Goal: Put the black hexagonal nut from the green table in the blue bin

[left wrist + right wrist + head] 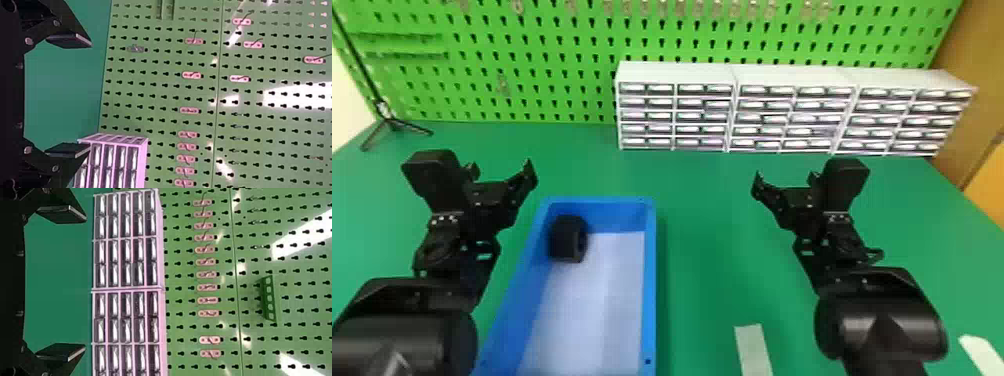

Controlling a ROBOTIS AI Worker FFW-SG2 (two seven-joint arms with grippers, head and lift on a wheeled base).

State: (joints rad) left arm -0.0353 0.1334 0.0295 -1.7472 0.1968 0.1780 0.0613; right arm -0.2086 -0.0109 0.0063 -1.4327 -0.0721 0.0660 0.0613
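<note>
The black hexagonal nut (563, 241) sits inside the blue bin (650, 280), tucked into the far left corner against the left wall, with its round hole turned toward the right. The bin lies on a green table (704, 230), left of centre, its pale floor in view beside and in front of the nut. The left gripper (500, 167) hangs above the table just left of the bin's far end, its two flat black fingers spread wide, with green tabletop visible between them in the left wrist view. The right gripper (786, 176) is held at a similar height on the other side, well apart from the bin, its fingers also spread wide. Behind, a row of white drawer cabinets (677, 71) stands at the back of the table in front of a green pegboard (532, 52). A thin black stand (393, 123) with splayed legs is at the far left, and a pale strip (753, 350) lies on the table to the right of the bin, near the front
</note>
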